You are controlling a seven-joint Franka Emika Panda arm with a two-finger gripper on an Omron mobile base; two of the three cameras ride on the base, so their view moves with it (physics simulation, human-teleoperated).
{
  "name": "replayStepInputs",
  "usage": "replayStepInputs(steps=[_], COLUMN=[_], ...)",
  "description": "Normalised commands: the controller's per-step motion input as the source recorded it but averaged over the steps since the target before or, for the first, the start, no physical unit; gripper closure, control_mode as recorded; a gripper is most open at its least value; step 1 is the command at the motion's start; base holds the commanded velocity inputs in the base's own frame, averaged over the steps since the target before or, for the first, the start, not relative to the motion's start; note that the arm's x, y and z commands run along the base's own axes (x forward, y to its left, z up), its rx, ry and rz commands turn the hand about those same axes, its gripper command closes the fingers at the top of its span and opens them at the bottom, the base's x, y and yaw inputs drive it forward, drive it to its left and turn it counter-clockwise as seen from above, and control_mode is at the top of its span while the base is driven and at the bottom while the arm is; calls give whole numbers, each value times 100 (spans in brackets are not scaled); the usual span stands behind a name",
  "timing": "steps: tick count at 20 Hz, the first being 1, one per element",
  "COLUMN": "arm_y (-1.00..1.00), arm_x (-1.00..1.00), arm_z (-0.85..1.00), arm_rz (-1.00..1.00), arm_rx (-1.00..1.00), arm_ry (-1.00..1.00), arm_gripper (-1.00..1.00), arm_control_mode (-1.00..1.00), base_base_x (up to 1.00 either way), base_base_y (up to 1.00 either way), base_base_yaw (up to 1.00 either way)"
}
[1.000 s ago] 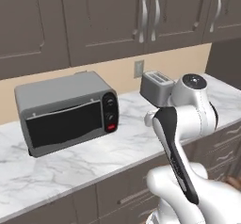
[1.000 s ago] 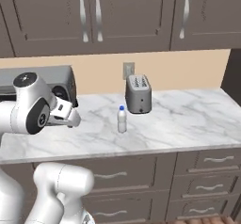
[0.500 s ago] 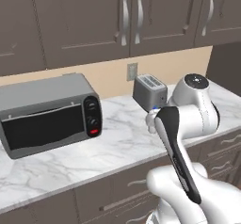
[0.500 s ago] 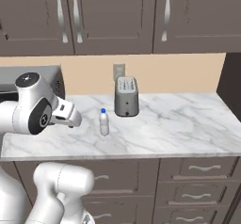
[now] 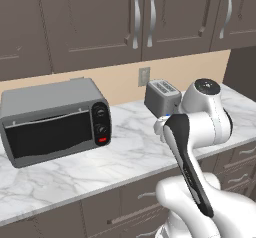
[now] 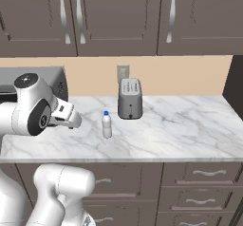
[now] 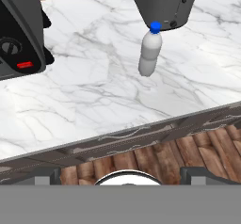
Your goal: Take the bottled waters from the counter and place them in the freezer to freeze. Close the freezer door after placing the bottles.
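Observation:
A whitish bottled water (image 6: 107, 125) with a blue cap stands upright on the white marble counter (image 6: 180, 130), just in front and left of the toaster. The hand view shows the same bottle (image 7: 149, 54) at upper centre, well beyond the counter's front edge. My gripper (image 7: 124, 178) is open, its dark tips wide apart with nothing between them, held off the counter's front. From the right base, the gripper (image 6: 76, 121) hangs left of the bottle, apart from it. The darker grey bottle, the freezer and its door are out of view.
A silver toaster (image 6: 130, 105) stands against the back wall, a large toaster oven (image 5: 55, 122) to its left. Dark drawers (image 6: 209, 194) with silver handles run under the slab, cabinets (image 6: 118, 16) above. A dark tall panel (image 6: 237, 78) ends the counter on the right.
The whole picture slid left a little between the earlier frames and now, so the camera moved with the base. The bottle stayed beside the toaster; the arm kept its pose.

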Motion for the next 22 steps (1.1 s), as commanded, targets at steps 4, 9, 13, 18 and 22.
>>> replayStepInputs(steps=[4,9,13,18,22], arm_y=[0,0,-6,-68,-72], arm_x=[0,0,4,15,14], arm_z=[0,0,0,-4,-28], arm_rz=[0,0,0,18,30], arm_rx=[0,0,0,11,12], arm_ry=[0,0,-1,-22,-34], arm_gripper=[-100,-100,-100,-100,-100], arm_control_mode=[100,-100,-100,-100,-100], base_base_x=[11,0,0,0,0], base_base_y=[1,0,0,0,0], base_base_yaw=[0,0,0,0,0])
